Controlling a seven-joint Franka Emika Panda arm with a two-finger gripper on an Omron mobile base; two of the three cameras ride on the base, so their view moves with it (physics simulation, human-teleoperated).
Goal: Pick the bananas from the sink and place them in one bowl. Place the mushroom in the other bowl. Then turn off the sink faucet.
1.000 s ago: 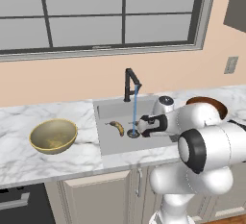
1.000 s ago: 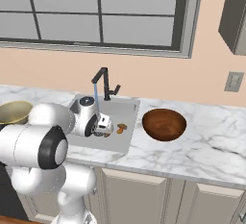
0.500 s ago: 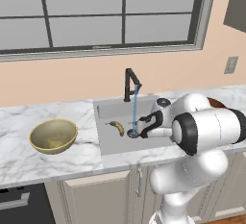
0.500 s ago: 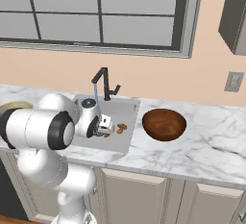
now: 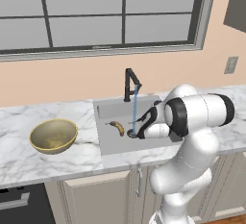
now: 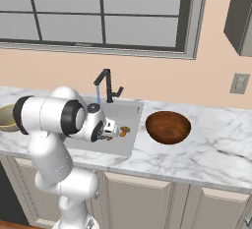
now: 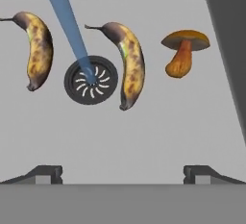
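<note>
My gripper (image 7: 123, 172) hovers wide open, empty, over the sink (image 7: 158, 136). Ahead: two bananas (image 7: 127, 64) flanking the drain (image 7: 91, 80), mushroom (image 7: 184, 52) ahead-right. Both bowls (image 6: 168, 127) sit on the counter.

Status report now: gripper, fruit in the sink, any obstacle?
Gripper open, empty, above grey sink. Two spotted yellow bananas and orange-brown mushroom on its floor. Blue water stream running between bananas.

Two curved yellow-brown bananas (image 7: 127, 62) (image 7: 37, 48) lie flat in the grey recessed sink (image 7: 144, 131), flanking its round drain; a stubby orange mushroom (image 7: 183, 51) lies beside them.

The black faucet (image 5: 130, 83) runs a blue stream. The brassy bowl (image 5: 53, 136) and reddish-brown bowl (image 6: 168, 127) sit empty.
</note>
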